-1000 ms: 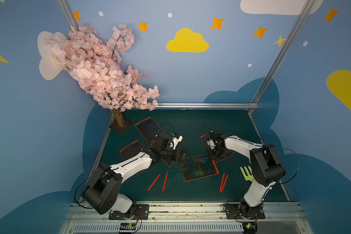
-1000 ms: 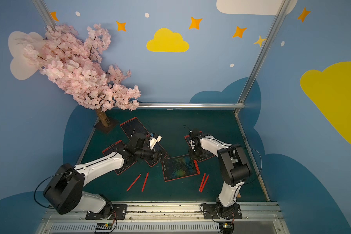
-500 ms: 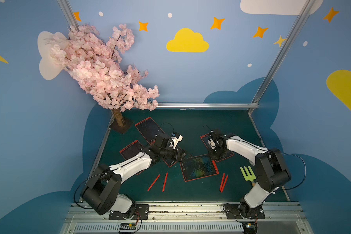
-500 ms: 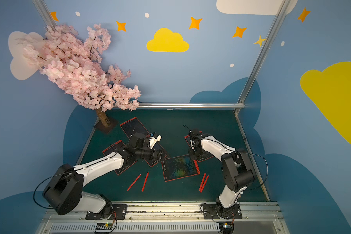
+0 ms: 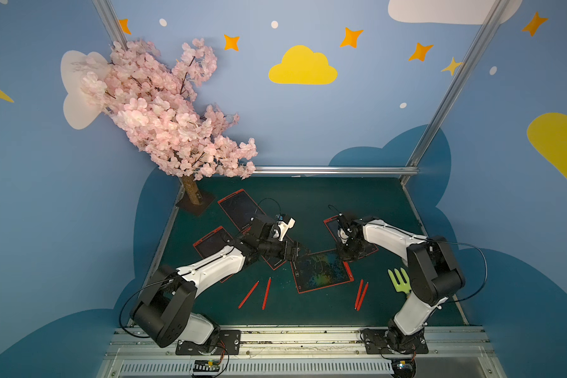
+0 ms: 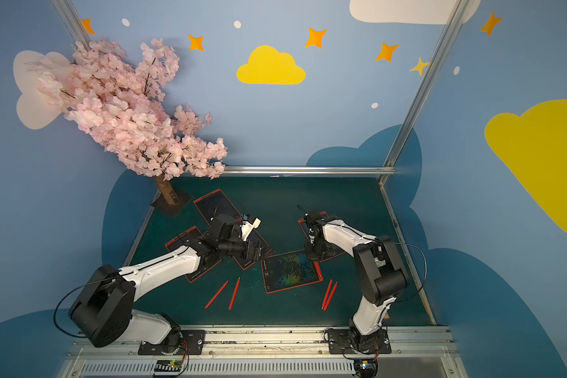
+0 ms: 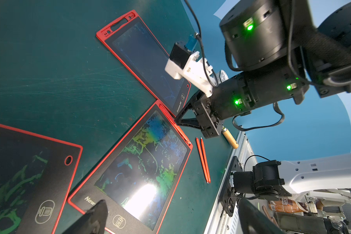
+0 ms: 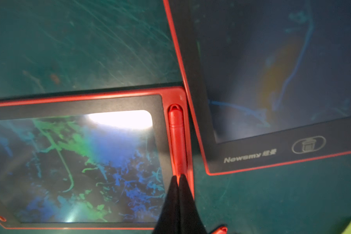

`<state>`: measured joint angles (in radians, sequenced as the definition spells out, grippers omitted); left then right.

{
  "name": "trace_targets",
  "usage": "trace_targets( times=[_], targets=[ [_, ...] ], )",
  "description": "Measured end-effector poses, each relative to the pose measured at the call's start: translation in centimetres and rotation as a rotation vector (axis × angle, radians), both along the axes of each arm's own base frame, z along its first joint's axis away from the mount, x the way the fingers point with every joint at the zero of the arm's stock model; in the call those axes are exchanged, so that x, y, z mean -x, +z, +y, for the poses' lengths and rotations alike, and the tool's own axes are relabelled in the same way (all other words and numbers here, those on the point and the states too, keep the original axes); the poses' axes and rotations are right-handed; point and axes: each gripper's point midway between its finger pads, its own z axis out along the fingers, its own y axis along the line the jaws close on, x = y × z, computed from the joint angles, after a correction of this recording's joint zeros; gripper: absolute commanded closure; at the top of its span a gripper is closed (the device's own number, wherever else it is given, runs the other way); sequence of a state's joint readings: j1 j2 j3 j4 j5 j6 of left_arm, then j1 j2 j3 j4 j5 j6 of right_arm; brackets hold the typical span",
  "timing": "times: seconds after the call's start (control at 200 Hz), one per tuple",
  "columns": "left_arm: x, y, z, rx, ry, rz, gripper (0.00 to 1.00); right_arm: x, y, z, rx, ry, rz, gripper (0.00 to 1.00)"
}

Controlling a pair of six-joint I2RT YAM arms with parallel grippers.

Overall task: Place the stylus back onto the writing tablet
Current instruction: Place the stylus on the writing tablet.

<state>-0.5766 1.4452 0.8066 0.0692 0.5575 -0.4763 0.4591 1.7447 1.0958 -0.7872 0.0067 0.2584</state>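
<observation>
The thin red plastic stylus [image 8: 177, 139] lies in the long groove at one short end of the flat writing tablet [image 8: 73, 106]. This is the tablet with a red rim, a black frame and a screen full of green and blue scribbles. The stylus lies flat, and its long side runs right along that red edge. Its rounded end sits close to the tablet's far corner and points toward the back wall. Its other end is hidden under the robot's fingers. The right gripper [image 8: 178, 178] points down at it from above. Its two black fingers are pressed tight together, with their tips on the stylus, not wrapped round it. In a top view this gripper [image 5: 346, 258] stands over the tablet's right-hand edge. A second red-rimmed tablet [image 8: 272, 81] with a darker screen lies just beside that corner. The left gripper [image 5: 292, 252] is near the other end of the scribbled tablet. Its fingers are spread wide apart and there is nothing between them. On the dark green table [image 5: 357, 196], two loose red pens [image 5: 249, 294] lie a little apart near the front, and two more [image 5: 359, 294] lie side by side. A light green garden fork [image 5: 398, 280] lies beside the right arm. A pink blossom tree [image 5: 164, 117] stands in the back left corner.
</observation>
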Motion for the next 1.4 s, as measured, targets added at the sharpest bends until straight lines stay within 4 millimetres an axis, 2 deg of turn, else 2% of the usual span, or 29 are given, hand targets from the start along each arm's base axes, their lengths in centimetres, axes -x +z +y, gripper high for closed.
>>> trace_targets(
  times=[0.205, 0.701, 0.851, 0.991, 1.111, 1.257, 1.402],
  targets=[
    [0.0, 0.0, 0.0, 0.000, 0.000, 0.000, 0.01, 0.3, -0.6, -0.3, 0.024, -0.010, 0.030, 1.00],
    [-0.2, 0.3, -0.1, 0.004, 0.001, -0.007, 0.01, 0.1, -0.6, 0.0, 0.064, -0.015, 0.043, 1.00],
    [-1.0, 1.4, -0.2, 0.014, 0.012, -0.032, 0.01, -0.1, 0.1, 0.4, 0.035, -0.030, 0.022, 0.91],
    [-2.4, 2.2, -0.3, 0.016, 0.032, -0.039, 0.01, -0.7, 2.8, 1.0, -0.034, -0.045, -0.066, 0.80],
    [-3.7, 1.9, -0.6, 0.004, 0.046, -0.030, 0.01, -1.0, 4.7, 1.4, -0.096, -0.061, -0.126, 0.73],
    [-4.7, 1.6, -0.8, -0.017, 0.062, -0.015, 0.01, -1.2, 5.6, 1.7, -0.165, -0.075, -0.138, 0.62],
    [-6.2, 2.2, -1.2, -0.012, 0.073, -0.024, 0.01, -1.4, 6.1, 2.3, -0.215, -0.079, -0.142, 0.50]
  ],
)
